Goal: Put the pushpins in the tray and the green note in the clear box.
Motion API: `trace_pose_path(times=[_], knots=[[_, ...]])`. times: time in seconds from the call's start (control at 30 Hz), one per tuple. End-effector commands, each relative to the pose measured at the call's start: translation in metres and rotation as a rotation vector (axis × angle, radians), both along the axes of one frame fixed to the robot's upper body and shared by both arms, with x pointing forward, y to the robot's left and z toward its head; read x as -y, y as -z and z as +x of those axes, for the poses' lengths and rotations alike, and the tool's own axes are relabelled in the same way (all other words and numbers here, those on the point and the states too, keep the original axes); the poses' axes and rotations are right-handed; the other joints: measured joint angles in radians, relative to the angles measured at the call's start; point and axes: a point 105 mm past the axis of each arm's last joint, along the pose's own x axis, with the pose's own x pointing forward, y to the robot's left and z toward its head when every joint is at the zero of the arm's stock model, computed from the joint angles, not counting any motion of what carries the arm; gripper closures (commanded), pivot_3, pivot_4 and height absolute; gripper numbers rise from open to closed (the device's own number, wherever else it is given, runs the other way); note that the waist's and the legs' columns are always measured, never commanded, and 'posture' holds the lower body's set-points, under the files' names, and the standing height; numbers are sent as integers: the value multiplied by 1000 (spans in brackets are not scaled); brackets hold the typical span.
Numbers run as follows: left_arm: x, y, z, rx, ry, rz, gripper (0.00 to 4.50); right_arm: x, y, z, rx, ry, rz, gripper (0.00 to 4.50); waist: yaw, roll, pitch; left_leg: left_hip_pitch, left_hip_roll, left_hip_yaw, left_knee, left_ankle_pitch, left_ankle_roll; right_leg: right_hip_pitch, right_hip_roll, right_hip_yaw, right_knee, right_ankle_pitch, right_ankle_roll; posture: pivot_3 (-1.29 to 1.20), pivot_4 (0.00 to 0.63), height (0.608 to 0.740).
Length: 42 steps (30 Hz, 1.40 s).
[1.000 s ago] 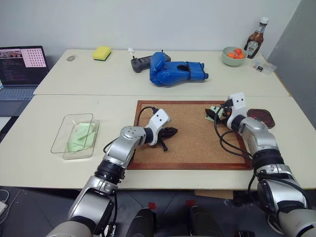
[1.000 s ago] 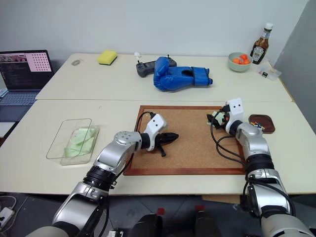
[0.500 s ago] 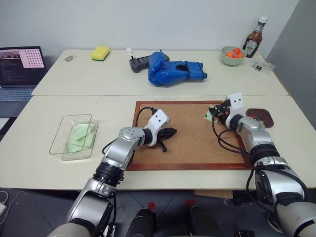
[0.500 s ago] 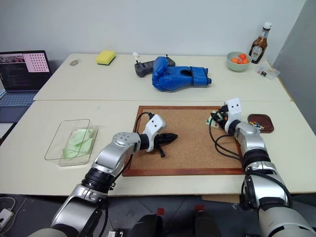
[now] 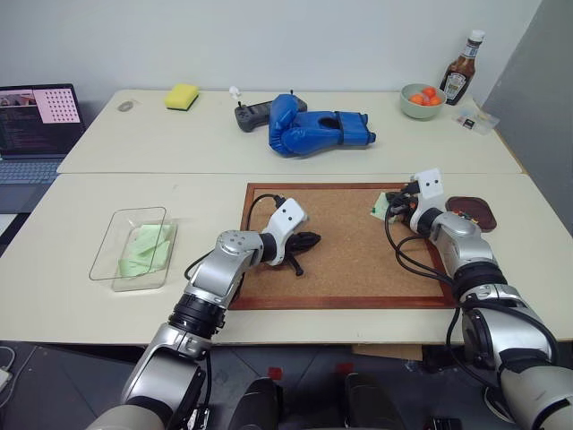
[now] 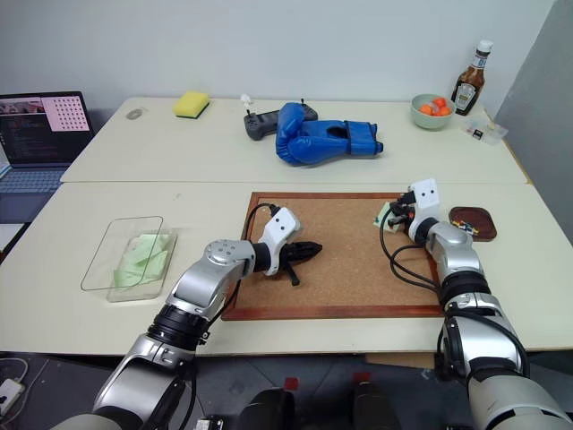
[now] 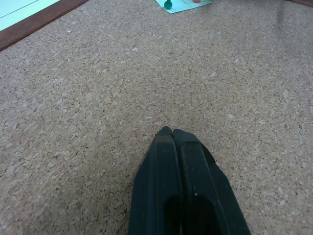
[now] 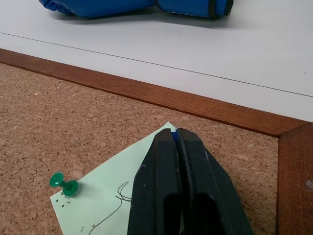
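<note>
The green note (image 8: 107, 196) lies at the corkboard's (image 5: 345, 251) far right corner, with a green pushpin (image 8: 63, 185) stuck in it. My right gripper (image 8: 173, 133) is shut with its tips over the note's far corner. A blue speck shows between the tips, and I cannot tell what it is. The note (image 7: 183, 4) also carries a red pin head beside the green one. My left gripper (image 5: 313, 239) rests shut and empty on the cork. The dark tray (image 5: 472, 210) sits right of the board. The clear box (image 5: 115, 235), at the left, holds pale green slips.
A blue boxing glove (image 5: 318, 130), a controller (image 5: 253, 115) and a yellow sponge (image 5: 183, 96) lie on the far table. A bowl of orange fruit (image 5: 423, 100) and a sauce bottle (image 5: 463, 58) stand far right. A laptop (image 5: 36, 121) is at the left edge.
My right gripper has shut at the green note's corner; its fingers stood open a second ago. The left arm has kept still.
</note>
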Motion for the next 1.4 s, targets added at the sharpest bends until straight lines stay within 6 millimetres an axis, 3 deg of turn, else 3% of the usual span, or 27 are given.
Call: trace_pose_path(times=[0.03, 0.27, 0.57, 0.67, 0.9, 1.0, 1.13, 1.4], knots=[[2, 22, -7, -88, -6, 47, 4500, -4, -32, 3, 97, -30, 35, 4484, 0, 0, 0, 0, 0, 0, 0, 0, 0, 0, 0, 0, 0, 0, 0, 0, 150, 740], [-4, 35, -6, -141, -39, 104, 4500, -3, -47, -2, 132, -36, 32, 4484, 1, 1, 0, 0, 0, 0, 0, 0, 0, 0, 0, 0, 0, 0, 0, 0, 150, 740], [1, 34, -5, -143, -31, 101, 4500, 9, -57, -9, 153, 9, 30, 4484, 4, 2, -1, 3, 0, -1, 1, 0, 0, 4, 0, -1, 0, 0, 0, 0, 150, 740], [2, 35, -7, -146, -25, 100, 4500, 25, -64, -14, 162, 73, 40, 4484, 6, 2, -1, 2, -1, -1, 1, 0, 0, 4, 0, -1, 0, 0, 0, 0, 150, 740], [3, 37, -11, -156, -9, 97, 4500, 101, -73, -40, 145, 397, 25, 4484, 8, 3, -2, 2, -1, -2, 0, 0, 0, 4, -1, -1, -1, 0, 0, 0, 150, 740], [4, 37, -12, -158, -3, 96, 4500, 121, -70, -49, 120, 467, 24, 4484, 6, 4, -2, 2, -1, -1, 0, 0, 0, 4, -1, -1, -1, 0, 0, 0, 150, 740], [6, 36, -11, -158, 7, 95, 4500, 134, -59, -51, 64, 505, 70, 4484, 4, 5, -3, 3, -1, 0, 0, 0, 0, 5, 0, 0, -1, 0, 0, 0, 150, 740], [7, 36, -13, -157, 17, 94, 4500, 136, -40, -41, -9, 498, 137, 4484, 5, 6, -4, 3, -1, 3, 0, 0, 0, 5, 0, 0, -1, 0, 0, 0, 150, 740]])
